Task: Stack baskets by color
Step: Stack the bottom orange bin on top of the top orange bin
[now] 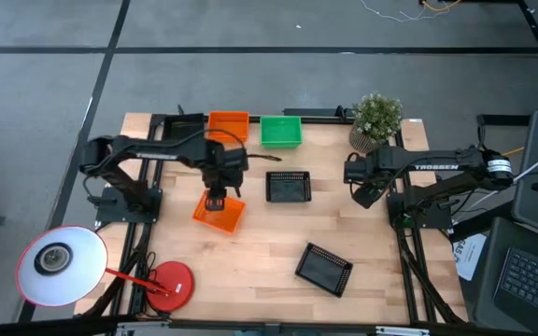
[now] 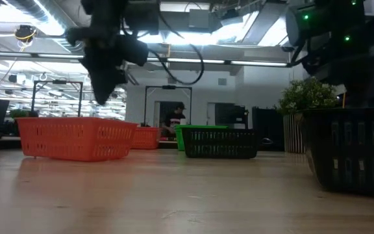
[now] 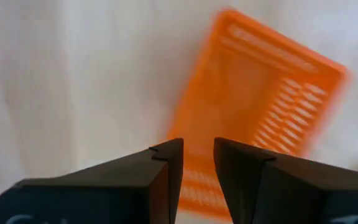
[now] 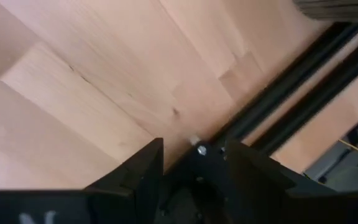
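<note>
An orange basket point(image 1: 220, 215) lies askew on the table's left half, resting on its bottom point(image 2: 76, 138). My left gripper point(image 1: 216, 199) hangs just above it, pointing down, open with a narrow gap point(image 3: 197, 163) and nothing between its fingers. A second orange basket point(image 1: 228, 124) and a green basket point(image 1: 281, 131) stand at the far edge. One black basket point(image 1: 288, 187) sits mid-table and another point(image 1: 324, 269) lies toward the near right. My right gripper point(image 1: 362, 191) waits open point(image 4: 194, 155) over bare wood at the right side.
A potted plant point(image 1: 376, 119) stands at the far right corner. A white lamp head point(image 1: 62, 266) and its red round base point(image 1: 169, 283) sit at the near left. Dark frame rails point(image 4: 291, 81) run along the table's sides. Bare wood lies between the baskets.
</note>
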